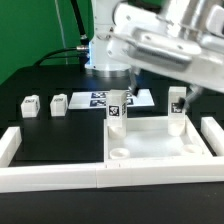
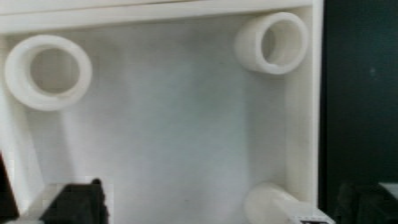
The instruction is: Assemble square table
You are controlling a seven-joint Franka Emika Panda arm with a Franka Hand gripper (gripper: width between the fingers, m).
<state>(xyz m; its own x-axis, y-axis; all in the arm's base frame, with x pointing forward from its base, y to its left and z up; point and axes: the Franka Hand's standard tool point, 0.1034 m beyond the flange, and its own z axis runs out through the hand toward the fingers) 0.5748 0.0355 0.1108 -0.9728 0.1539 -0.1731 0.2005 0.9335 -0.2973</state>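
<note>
Long white bars [image 1: 60, 172] of the border wall are being seen nearest, and just behind them the tabletop [image 1: 150, 140] is being carried flat by the bench [image 1: 50, 130], its two front sockets [image 2: 48, 70] being left empty. At its rear corners two legs [image 1: 116, 108] are being held upright, so the job is being judged about half done, while two loose legs [image 1: 30, 105] are being left lying well off to the exterior view's left, near the marker board [image 1: 98, 98]. Over the tabletop the gripper [image 2: 205, 208] is being held wide, with nothing between its jaws.
</note>
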